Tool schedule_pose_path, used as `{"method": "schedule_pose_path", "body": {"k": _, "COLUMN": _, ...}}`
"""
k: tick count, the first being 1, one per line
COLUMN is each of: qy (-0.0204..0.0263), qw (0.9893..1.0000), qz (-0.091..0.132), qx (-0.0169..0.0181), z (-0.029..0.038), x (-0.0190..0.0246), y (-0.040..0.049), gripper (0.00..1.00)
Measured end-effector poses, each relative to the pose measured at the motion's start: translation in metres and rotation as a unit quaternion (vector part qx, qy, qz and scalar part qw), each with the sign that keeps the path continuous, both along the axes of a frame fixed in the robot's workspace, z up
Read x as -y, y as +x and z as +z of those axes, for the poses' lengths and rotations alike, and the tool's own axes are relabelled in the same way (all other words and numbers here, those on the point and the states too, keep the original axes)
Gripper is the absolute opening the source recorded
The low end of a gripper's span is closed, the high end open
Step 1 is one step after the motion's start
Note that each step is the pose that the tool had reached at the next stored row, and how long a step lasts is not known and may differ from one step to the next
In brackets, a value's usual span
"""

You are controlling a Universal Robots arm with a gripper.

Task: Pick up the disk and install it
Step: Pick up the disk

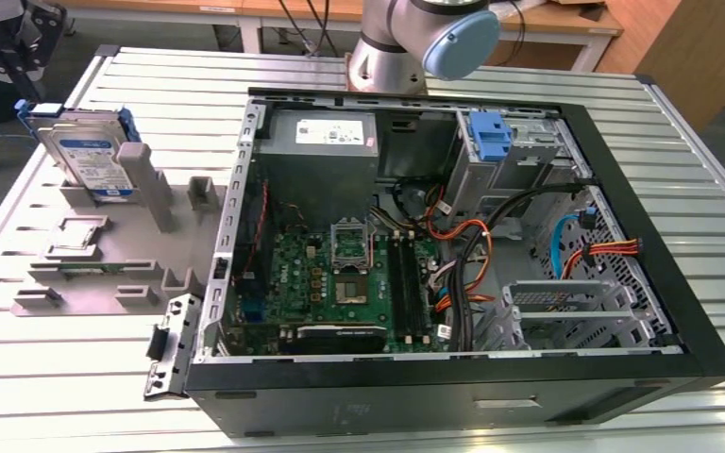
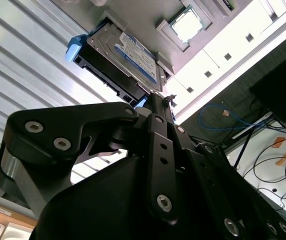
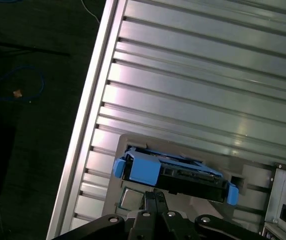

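The open computer case (image 1: 376, 401) lies on its side in the middle of the ribbed metal desk (image 1: 73, 396), with its black front wall along the near edge. Inside it the green motherboard (image 1: 337, 274) lies flat, with red and orange cables (image 1: 463, 255) just beside it. Deeper in are the grey power supply box (image 1: 318, 137) and a tall blue latch piece (image 1: 493, 137) on a grey metal cage.

Just beside the case, on the exterior view's left, a grey holder (image 1: 98, 283) rests on the desk. A processor chip (image 2: 188, 25) sits in one of its recesses.

The disk (image 1: 92, 156) stands on edge at the holder's far end, near the desk's far corner on the exterior view's left. It is tilted back, with its white-and-blue label showing.

In both wrist views the hand (image 3: 155, 194) (image 2: 155, 97) is poised just beside the disk (image 3: 183, 176) (image 2: 128, 55), close to the blue bracket along its edge. The fingers are drawn together with nothing between them. Whether the tips touch the disk cannot be told.

The arm (image 1: 419, 38) rises from the desk's far edge, behind the case.
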State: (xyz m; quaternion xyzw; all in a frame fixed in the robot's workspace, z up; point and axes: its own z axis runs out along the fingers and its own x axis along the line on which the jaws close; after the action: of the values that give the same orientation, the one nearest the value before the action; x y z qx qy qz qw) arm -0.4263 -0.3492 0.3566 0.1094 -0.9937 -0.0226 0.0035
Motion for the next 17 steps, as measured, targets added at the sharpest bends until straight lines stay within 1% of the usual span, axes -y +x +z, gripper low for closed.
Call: {"method": "schedule_pose_path", "body": {"k": 17, "qy": 0.0000, "qw": 0.9997, "qz": 0.024, "qx": 0.0000, "z": 0.0000, "x": 0.0000, "y": 0.0000, "gripper": 0.10}}
